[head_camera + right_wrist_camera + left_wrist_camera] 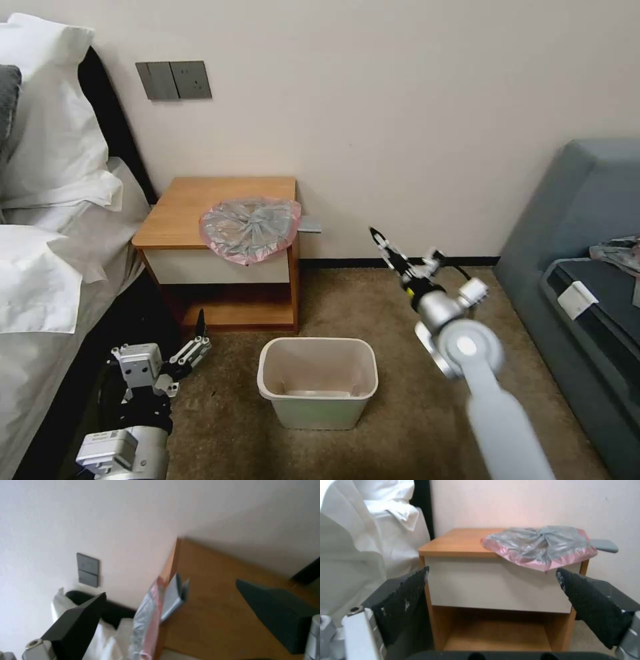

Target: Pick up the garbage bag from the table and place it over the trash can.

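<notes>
- Left gripper hangs low by the bed, its jaws spread wide and holding nothing, aimed at the front of the bench.
- Trash can stands on the carpet to the right of the left jaws and below the right ones, upright, mouth bare.
- Right gripper is raised in mid-air over the carpet, past the trash can and level with the bench's right side; its wrist view shows the jaws parted with nothing between them.
- Bench, seen from the left wrist, sits just ahead of the left jaws, white drawer front facing them and the open lower shelf beneath.
- Garbage bag lies flattened on the bench top, above and beyond the left jaws and to the left of the right ones, apart from both; its pink rim droops over the front edge onto the drawer front.
- From the left wrist the garbage bag shows crumpled grey with a pink border; from the right wrist its edge hangs between the jaws' tips, farther off.
- Wall plate sits on the wall behind, well beyond both jaws.
</notes>
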Controlling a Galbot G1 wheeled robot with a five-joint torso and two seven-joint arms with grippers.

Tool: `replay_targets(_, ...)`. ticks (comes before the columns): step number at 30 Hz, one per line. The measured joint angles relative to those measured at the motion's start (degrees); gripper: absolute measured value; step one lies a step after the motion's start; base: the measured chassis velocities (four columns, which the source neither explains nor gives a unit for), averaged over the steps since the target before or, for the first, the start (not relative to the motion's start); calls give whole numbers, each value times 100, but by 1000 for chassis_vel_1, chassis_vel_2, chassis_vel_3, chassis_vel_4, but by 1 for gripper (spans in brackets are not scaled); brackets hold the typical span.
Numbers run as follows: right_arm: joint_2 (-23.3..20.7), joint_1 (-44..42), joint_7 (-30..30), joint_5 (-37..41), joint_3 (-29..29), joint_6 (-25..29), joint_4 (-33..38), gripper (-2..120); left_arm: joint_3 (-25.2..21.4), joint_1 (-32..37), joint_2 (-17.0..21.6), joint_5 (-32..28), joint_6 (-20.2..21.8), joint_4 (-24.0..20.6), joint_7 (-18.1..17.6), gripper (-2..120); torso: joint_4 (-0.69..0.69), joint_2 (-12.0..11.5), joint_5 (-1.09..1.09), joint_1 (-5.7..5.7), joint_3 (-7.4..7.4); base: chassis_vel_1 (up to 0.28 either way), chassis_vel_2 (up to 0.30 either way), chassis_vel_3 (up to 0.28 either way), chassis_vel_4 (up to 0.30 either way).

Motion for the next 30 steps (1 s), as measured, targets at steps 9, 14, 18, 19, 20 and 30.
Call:
replay_targets(9,381,1043,134,1132,-589,-68,-1276,100,0,13,-22,0,1,-10,10,100,1,0,-1,0,-1,0,0,0,0)
replay_targets(14,601,1335,136,1152,-612,-44,-1835,100,17,8,-25,2,1,-27,28,100,-1,0,-1,0,-1,0,0,0,0)
replay_targets(18,754,1550,96,1113,-599,-19,-2254,100,23,11,-33,12,0,-30,41,100,0,0,-1,0,-1,0,0,0,0)
replay_targets(19,794,1605,72,1094,-591,-15,-2353,100,28,14,-37,17,-2,-32,48,100,0,0,-1,0,-1,0,0,0,0)
replay_targets(20,794,1605,72,1094,-591,-15,-2353,100,28,14,-37,17,-2,-32,48,100,0,0,-1,0,-1,0,0,0,0)
replay_targets(30,953,1754,-70,998,-638,14,-2599,72,57,15,-59,36,-23,-26,76,100,0,0,-1,0,-1,0,0,0,0)
